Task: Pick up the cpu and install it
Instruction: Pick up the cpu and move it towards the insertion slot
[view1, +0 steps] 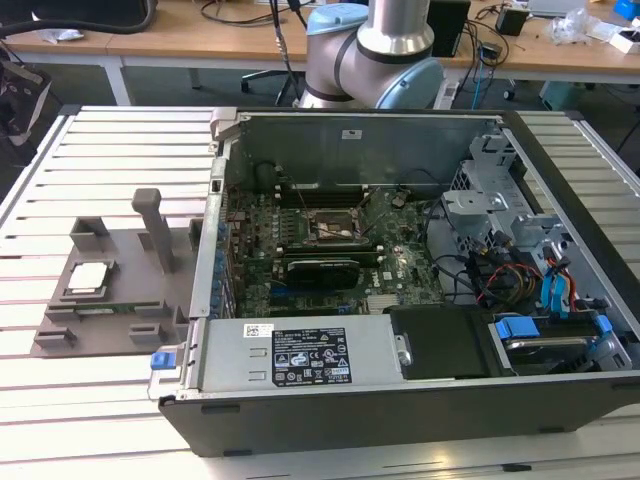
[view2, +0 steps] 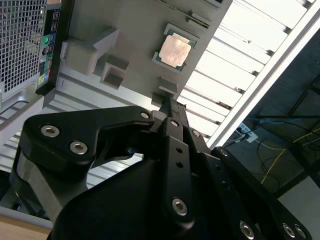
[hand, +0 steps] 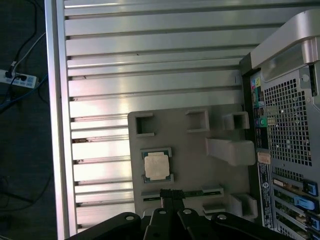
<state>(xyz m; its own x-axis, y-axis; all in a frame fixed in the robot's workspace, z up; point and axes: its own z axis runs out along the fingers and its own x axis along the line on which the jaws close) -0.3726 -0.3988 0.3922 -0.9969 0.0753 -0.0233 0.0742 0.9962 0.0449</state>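
The small flat square cpu with a silvery metal top (view1: 88, 277) (view2: 175, 51) (hand: 156, 165) lies face up in a shallow square pocket of the grey plastic parts tray (view1: 125, 285) (view2: 135, 40) (hand: 190, 150). The tray rests on the slatted aluminium table (view1: 100, 150), at the exterior view's left of the open dark computer case (view1: 400, 410) and just beside it. No writing can be made out on the chip's top.

In both wrist views the black gripper (view2: 167, 102) (hand: 170, 192) hangs above the tray's edge near the cpu without touching it. Its jaws are pressed together with nothing between them.

Inside the case lies the green motherboard (view1: 300, 250), with the dark square socket frame (view1: 335, 228) near its middle. A black label with white print and small symbols (view1: 300, 355) sits on the silver metal housing along the case's near wall; I cannot read its text. The silver and pale blue robot arm (view1: 375, 50) rises beyond the case's far wall.
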